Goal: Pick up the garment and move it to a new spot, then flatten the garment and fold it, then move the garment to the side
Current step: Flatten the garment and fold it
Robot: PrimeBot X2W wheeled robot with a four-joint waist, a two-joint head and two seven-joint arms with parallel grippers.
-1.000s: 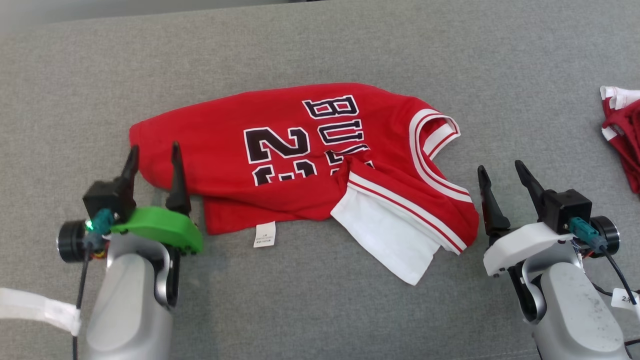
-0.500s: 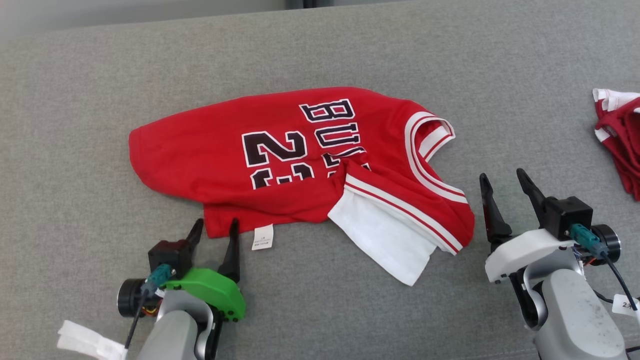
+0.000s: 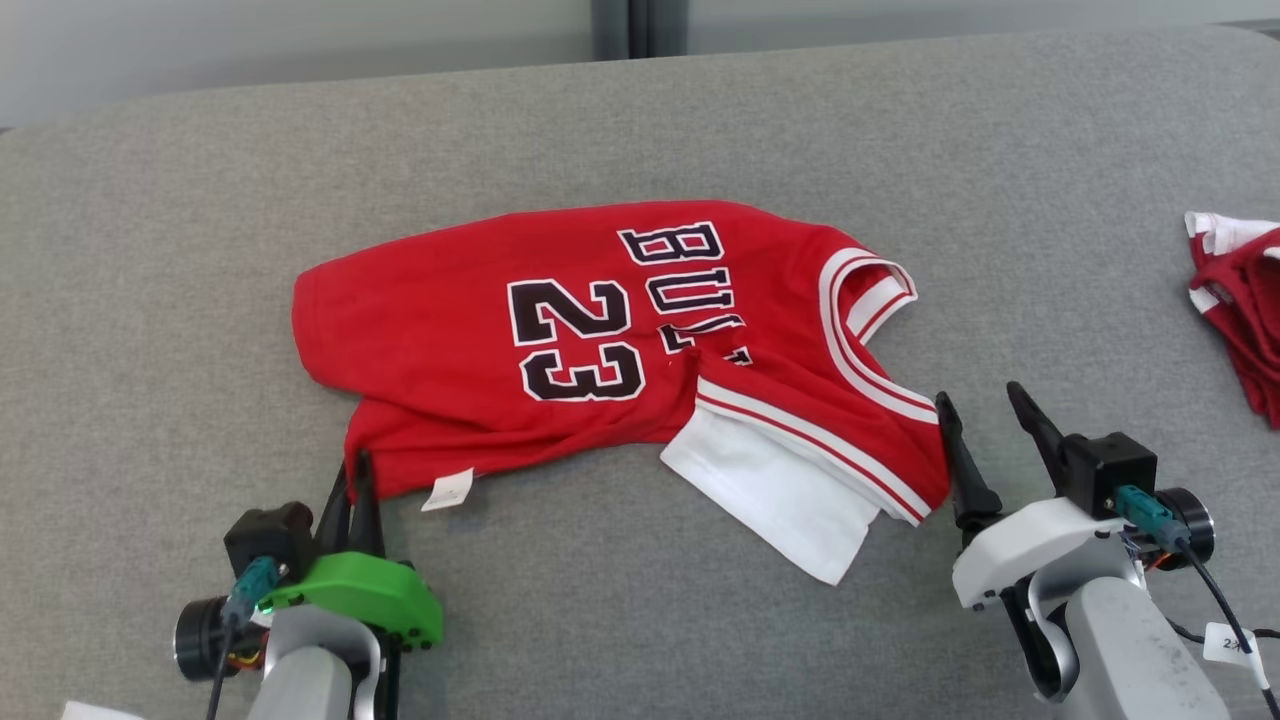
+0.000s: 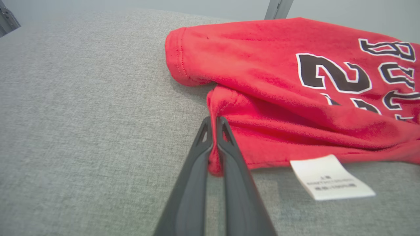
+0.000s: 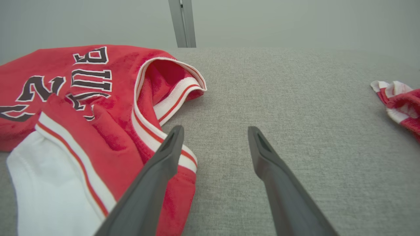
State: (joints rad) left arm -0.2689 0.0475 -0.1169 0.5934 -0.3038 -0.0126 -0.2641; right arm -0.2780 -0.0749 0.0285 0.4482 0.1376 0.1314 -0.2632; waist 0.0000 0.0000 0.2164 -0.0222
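The garment (image 3: 560,340) is a red jersey with black "23" and letters, lying crumpled on the grey cushion with a white sleeve (image 3: 775,495) folded out at its near right. My left gripper (image 3: 355,470) is shut on the jersey's near left hem corner (image 4: 215,164), beside the white care label (image 4: 331,178). My right gripper (image 3: 985,410) is open at the jersey's right shoulder edge; its left finger (image 5: 164,157) lies over the striped trim, the right finger over bare cushion (image 5: 279,114).
A second red-and-white cloth (image 3: 1235,300) lies at the cushion's right edge, also in the right wrist view (image 5: 398,101). Grey cushion (image 3: 150,300) spreads wide to the left and behind the jersey. A pale wall and a metal post (image 3: 625,25) stand beyond the far edge.
My left gripper has closed on the jersey's near left hem corner and drawn it to the left, uncovering the whole "23". The right gripper edged up to the shoulder. The head view shifted.
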